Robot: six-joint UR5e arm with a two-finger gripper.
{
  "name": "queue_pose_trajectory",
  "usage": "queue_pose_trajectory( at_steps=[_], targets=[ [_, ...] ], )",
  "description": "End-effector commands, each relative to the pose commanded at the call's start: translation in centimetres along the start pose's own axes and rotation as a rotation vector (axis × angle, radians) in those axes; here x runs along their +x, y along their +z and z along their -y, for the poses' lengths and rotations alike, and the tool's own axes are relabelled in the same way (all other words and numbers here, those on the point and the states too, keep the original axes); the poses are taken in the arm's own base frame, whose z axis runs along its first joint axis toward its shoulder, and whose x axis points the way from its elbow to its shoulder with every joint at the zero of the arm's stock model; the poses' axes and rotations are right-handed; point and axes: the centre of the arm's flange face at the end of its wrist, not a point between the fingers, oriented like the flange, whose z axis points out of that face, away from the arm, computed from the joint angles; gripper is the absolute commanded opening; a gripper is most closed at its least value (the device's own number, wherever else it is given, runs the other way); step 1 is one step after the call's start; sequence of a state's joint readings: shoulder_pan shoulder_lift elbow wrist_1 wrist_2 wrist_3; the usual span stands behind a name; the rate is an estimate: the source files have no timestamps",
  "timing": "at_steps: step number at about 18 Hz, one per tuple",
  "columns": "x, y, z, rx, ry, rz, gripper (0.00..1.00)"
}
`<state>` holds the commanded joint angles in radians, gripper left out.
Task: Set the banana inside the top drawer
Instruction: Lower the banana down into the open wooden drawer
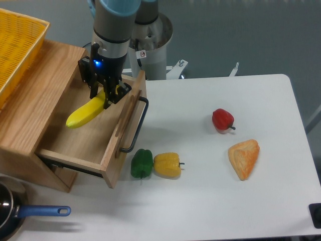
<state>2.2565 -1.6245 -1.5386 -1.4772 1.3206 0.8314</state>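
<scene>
The banana [84,113] is long, curved and bright yellow. It hangs tilted over the open top drawer [108,158], its free end pointing down-left toward the drawer's left side. My gripper [104,96] is shut on the banana's upper right end, above the back part of the drawer. The drawer is a shallow light-oak box pulled out of the wooden cabinet, with a black bar handle [137,126] on its front. I see nothing lying on the drawer's floor.
A yellow mesh basket [17,45] sits on the cabinet top at the left. A green pepper [142,163] and yellow pepper [167,164] lie by the drawer front. Farther right are a red pepper [222,120] and an orange wedge [244,157]. A blue-handled pan [30,213] sits at bottom left.
</scene>
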Motion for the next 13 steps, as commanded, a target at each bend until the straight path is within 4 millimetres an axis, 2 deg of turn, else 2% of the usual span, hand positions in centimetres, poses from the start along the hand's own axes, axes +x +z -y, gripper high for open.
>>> queue_pose_trajectory(
  at_steps=[3, 5, 13],
  targets=[
    [0.1, 0.3, -0.3, -0.046, 0.001, 0.01, 0.32],
    [0.9, 0.8, -0.1, -0.074, 0.019, 0.021, 0.32],
    [1.7, 1.1, 0.2, -0.084, -0.038, 0.025, 0.32]
  ],
)
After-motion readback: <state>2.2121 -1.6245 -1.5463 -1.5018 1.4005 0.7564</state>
